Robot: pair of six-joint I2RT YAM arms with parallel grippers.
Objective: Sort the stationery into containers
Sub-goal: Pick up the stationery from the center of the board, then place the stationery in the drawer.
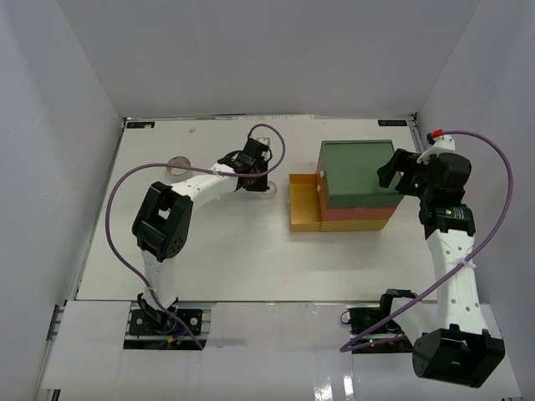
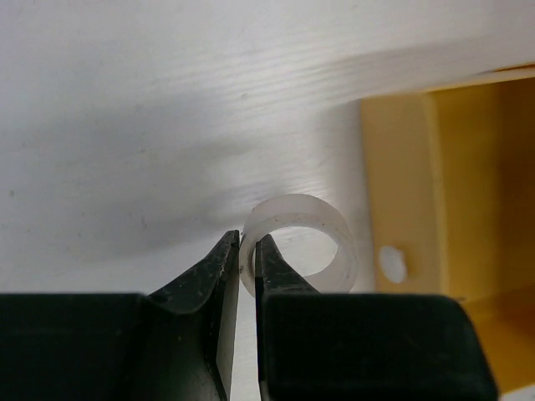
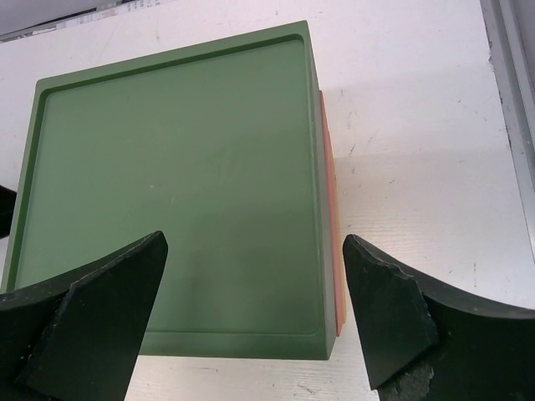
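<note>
My left gripper point(image 2: 248, 253) is shut on the wall of a white tape roll point(image 2: 311, 227), one finger inside the ring and one outside, low over the table. In the top view the left gripper point(image 1: 255, 175) holds the roll point(image 1: 269, 191) just left of the open yellow drawer point(image 1: 304, 205). The drawer stack point(image 1: 358, 167) has a dark green top, an orange-red middle and a yellow bottom. A grey tape roll point(image 1: 177, 164) lies on the table at the left. My right gripper point(image 3: 255, 292) is open and empty above the green top point(image 3: 175, 184). No highlighters or pens show.
The yellow drawer point(image 2: 447, 184) sticks out to the left of the stack, open side up, close to the right of the held roll. White walls enclose the table on three sides. The right arm point(image 1: 451, 225) stands right of the stack.
</note>
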